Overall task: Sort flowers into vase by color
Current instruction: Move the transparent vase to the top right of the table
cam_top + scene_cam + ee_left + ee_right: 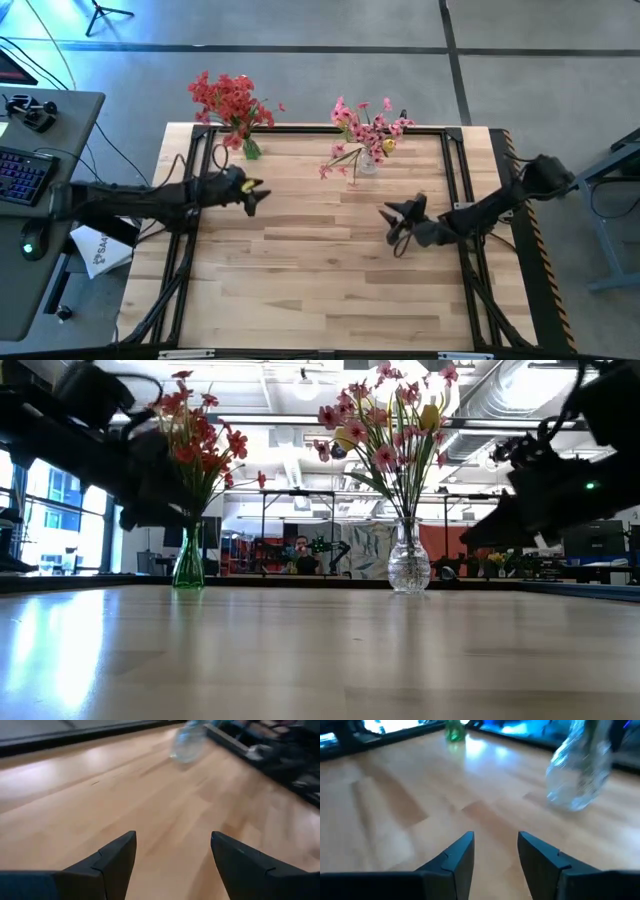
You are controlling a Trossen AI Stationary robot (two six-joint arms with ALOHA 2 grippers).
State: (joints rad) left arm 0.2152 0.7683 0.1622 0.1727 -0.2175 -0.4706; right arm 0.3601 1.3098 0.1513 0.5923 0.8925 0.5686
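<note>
Red flowers (227, 99) stand with their stems in a green vase (250, 148) at the table's far left. Pink flowers with a yellow bloom (366, 127) stand in a clear glass vase (368, 163) at the far middle; the same clear vase (408, 565) and green vase (188, 565) show in the low view. My left gripper (254, 196) hovers open above the table, near of the green vase. My right gripper (395, 226) hovers open, near and right of the clear vase. Both wrist views show open fingers over bare wood: the left gripper (172, 852) and the right gripper (496, 851).
The wooden table (320, 290) is bordered by a dark metal frame (455, 170). A desk with a keyboard (20, 170) stands off the table's left. A person (300, 555) sits far behind in the room.
</note>
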